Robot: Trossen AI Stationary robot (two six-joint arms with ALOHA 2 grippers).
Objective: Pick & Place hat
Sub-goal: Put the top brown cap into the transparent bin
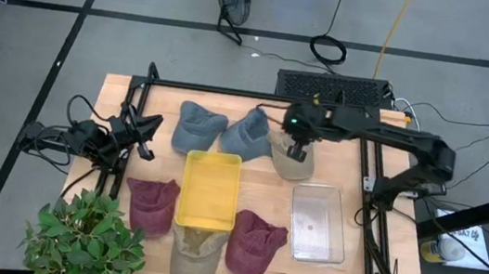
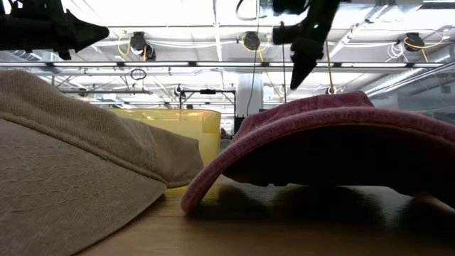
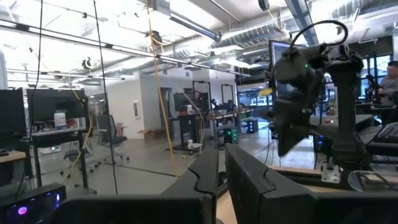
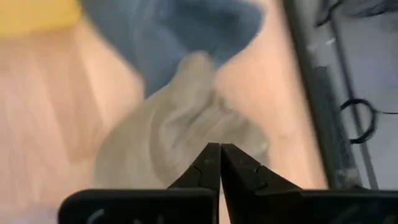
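Observation:
Several caps lie on the wooden table. A beige cap (image 1: 292, 164) (image 4: 180, 137) lies crown up at the far right, next to a blue-grey cap (image 1: 246, 135) (image 4: 186, 37). My right gripper (image 1: 297, 153) (image 4: 220, 152) (image 2: 294, 84) points down over the beige cap, shut and holding nothing. A second blue-grey cap (image 1: 199, 127) lies farther left. My left gripper (image 1: 145, 148) (image 3: 222, 168) waits, shut, at the table's left edge, held level.
A yellow bin (image 1: 214, 157) sits mid-table and a clear bin (image 1: 318, 223) to its right. Two maroon caps (image 1: 150, 205) (image 1: 255, 243) and another beige cap (image 1: 192, 257) (image 2: 64, 163) lie near the front edge. A potted plant (image 1: 87, 239) stands at the near left corner.

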